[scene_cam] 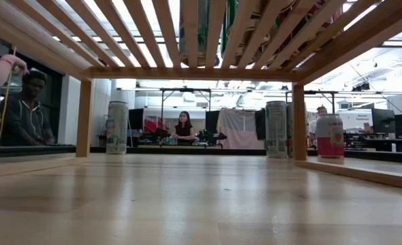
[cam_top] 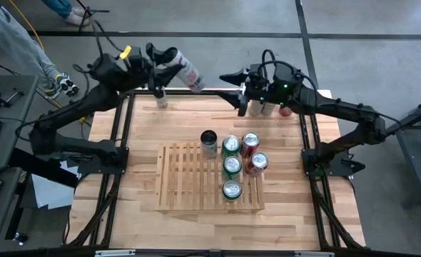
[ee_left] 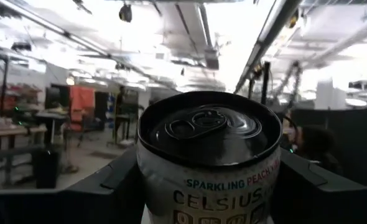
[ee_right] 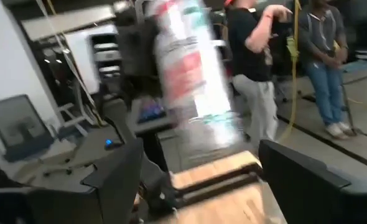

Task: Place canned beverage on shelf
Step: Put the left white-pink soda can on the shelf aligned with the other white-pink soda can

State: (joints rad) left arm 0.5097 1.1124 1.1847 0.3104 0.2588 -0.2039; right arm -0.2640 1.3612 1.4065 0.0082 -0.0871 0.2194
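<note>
Gripping a tilted white can (cam_top: 188, 71) above the table's far left edge, the left gripper (cam_top: 169, 63) is clamping it between its fingers. The right gripper (cam_top: 240, 91) is hovering far right, fingers spread. Six cans are standing on the shelf (cam_top: 185, 182) mid-table.

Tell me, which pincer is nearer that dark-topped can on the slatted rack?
Right. The right pincer hangs just beyond the dark-topped can; the left pincer, gripping a white can, is farther back.

Both dark six-joint arms reach over the table's far edge.
The left two-finger gripper (cam_top: 173, 63) is raised and tilted, clamping a can; the right two-finger gripper (cam_top: 235, 91) hovers, fingers parted.
</note>
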